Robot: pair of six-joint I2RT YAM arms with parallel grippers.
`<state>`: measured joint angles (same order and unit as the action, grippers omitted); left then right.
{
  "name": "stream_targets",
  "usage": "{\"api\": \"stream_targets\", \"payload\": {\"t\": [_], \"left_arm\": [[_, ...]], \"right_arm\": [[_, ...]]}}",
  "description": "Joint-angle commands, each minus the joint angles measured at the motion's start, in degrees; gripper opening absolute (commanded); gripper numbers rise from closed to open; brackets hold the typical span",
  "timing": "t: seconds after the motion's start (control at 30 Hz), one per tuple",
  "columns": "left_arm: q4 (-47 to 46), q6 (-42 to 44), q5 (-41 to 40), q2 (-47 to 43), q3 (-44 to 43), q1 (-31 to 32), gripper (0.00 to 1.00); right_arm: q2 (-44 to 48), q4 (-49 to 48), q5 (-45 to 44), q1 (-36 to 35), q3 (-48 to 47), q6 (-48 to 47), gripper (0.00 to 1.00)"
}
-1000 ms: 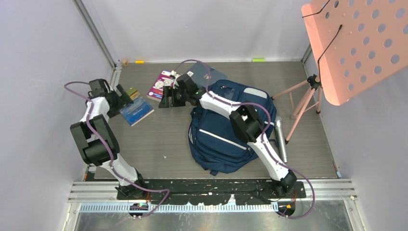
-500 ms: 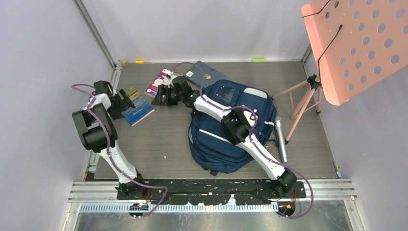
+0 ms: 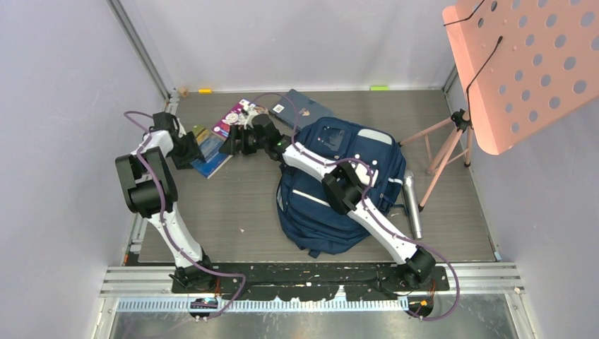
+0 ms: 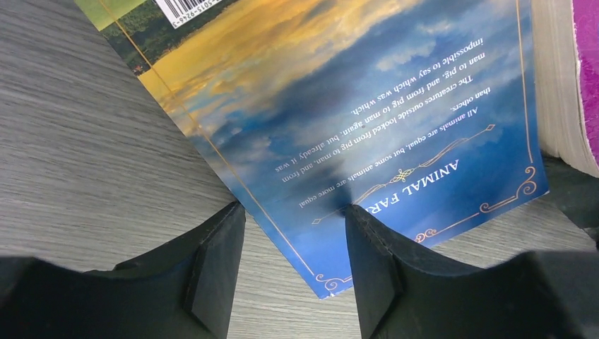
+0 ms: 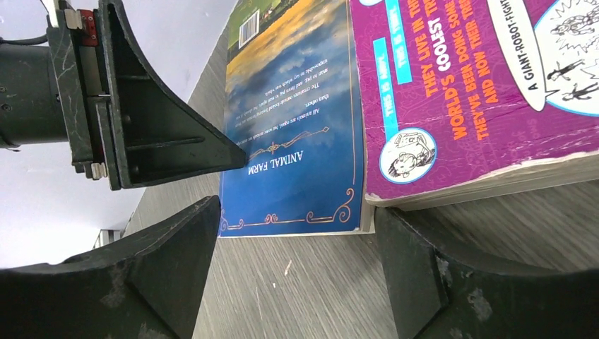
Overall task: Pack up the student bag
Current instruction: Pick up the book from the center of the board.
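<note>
The bag (image 3: 311, 212) lies flat in the middle of the tabletop (image 3: 226, 212), a bit toward the right edge. The right arm stretches across the top of it.

Two books lie side by side near the far left corner. The blue book (image 4: 353, 106) is closer to the left edge. The purple book (image 5: 487, 85) is thicker and sits right up against it.

The left claw (image 4: 293, 212) is down low at the blue book. Its fingers are apart, and one corner of the blue book sits in the gap between them.

The right claw (image 5: 297, 212) is spread wide apart too. It is low over the tabletop, facing the ends of both books. The two claws are close to each other.

A silver tube (image 3: 413, 208) lies just beside the bag, toward the right edge. A pink stand (image 3: 523, 70) is by the right edge. A dark flat thing (image 3: 304, 109) lies near the far edge, behind the bag.
</note>
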<state>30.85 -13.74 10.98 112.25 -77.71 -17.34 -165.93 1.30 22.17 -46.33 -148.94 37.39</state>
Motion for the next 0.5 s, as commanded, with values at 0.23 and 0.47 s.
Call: {"api": "stream_targets", "payload": {"t": [0.23, 0.47], "left_arm": [[4.8, -0.9, 5.6, -2.7, 5.3, 5.3, 0.54], [0.1, -6.6, 8.9, -13.2, 17.9, 7.3, 0.53]], "right_arm": [[9.7, -4.4, 10.0, -1.8, 15.4, -5.9, 0.62], [31.6, -17.4, -2.2, -3.0, 54.5, 1.0, 0.44]]}}
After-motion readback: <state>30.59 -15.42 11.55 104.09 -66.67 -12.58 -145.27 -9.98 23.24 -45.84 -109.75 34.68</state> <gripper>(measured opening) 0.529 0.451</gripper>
